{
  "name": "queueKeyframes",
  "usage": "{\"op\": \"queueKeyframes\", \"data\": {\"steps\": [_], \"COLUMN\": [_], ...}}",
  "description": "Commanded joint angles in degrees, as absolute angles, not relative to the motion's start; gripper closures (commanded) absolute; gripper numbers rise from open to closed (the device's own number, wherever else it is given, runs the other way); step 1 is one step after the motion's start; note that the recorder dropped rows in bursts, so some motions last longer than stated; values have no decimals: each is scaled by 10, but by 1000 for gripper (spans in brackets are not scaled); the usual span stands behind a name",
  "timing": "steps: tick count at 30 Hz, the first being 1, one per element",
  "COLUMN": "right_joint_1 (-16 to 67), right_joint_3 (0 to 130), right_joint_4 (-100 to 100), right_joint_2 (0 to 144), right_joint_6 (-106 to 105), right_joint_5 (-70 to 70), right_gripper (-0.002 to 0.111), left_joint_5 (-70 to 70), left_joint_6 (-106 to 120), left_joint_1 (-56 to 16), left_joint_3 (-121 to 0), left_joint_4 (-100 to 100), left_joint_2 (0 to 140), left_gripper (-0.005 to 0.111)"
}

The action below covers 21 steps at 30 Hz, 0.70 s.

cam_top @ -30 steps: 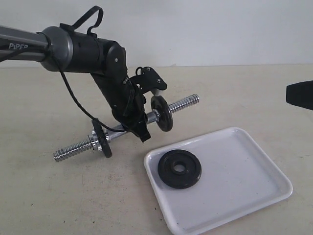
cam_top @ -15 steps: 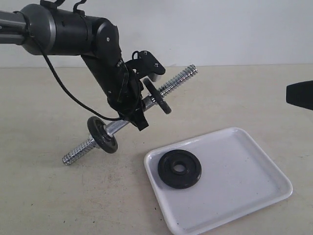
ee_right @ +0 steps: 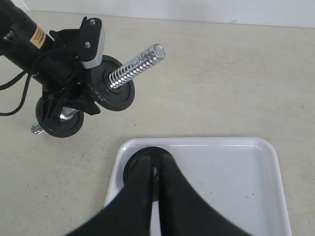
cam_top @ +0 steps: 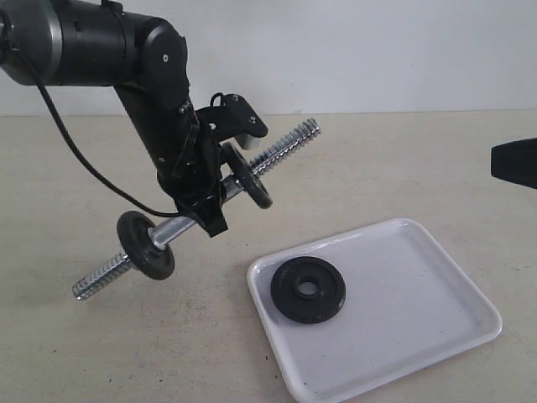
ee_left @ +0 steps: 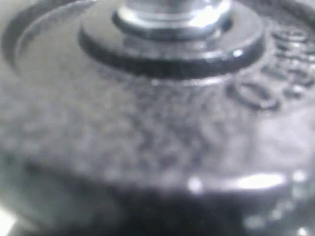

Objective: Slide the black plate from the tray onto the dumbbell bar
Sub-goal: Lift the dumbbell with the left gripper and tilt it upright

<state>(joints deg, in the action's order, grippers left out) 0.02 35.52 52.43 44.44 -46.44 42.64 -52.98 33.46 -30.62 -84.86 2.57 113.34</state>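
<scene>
Over on the left, the left gripper (cam_top: 216,195) is clamped on the smooth middle of the bar (cam_top: 285,144), between its two small discs (cam_top: 146,245). It's holding the bar clear of the table (cam_top: 403,168), with the right-hand threaded end tipped up. The left wrist cam is just a blurry close-up of one disc and its collar (ee_left: 172,14). The right gripper (ee_right: 153,160) grips nothing, fingers pinched nearly together and pointing toward the plate (cam_top: 308,290). The plate lies flat in the tray (cam_top: 419,294), at the corner nearest the bar but well apart from it.
</scene>
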Motion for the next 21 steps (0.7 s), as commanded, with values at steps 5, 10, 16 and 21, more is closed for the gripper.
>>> {"op": "queueKeyframes", "data": {"steps": [5, 10, 16, 21], "right_joint_1": [0, 0, 0, 0], "right_joint_3": [353, 353, 353, 353], "right_joint_4": [524, 524, 521, 521], "right_joint_2": [441, 441, 441, 441], "right_joint_6": [-470, -475, -487, -500], "right_joint_5": [423, 424, 441, 446], "right_gripper": [108, 108, 108, 108], "left_joint_5": [-505, -491, -487, -458], "left_joint_6": [332, 332, 325, 322], "left_joint_1": [-305, -305, -305, -305], "left_joint_3": [-790, -756, -713, -676], "left_joint_4": [8, 10, 12, 24], "left_joint_2": [1051, 1024, 997, 961], "left_gripper": [103, 103, 103, 103]}}
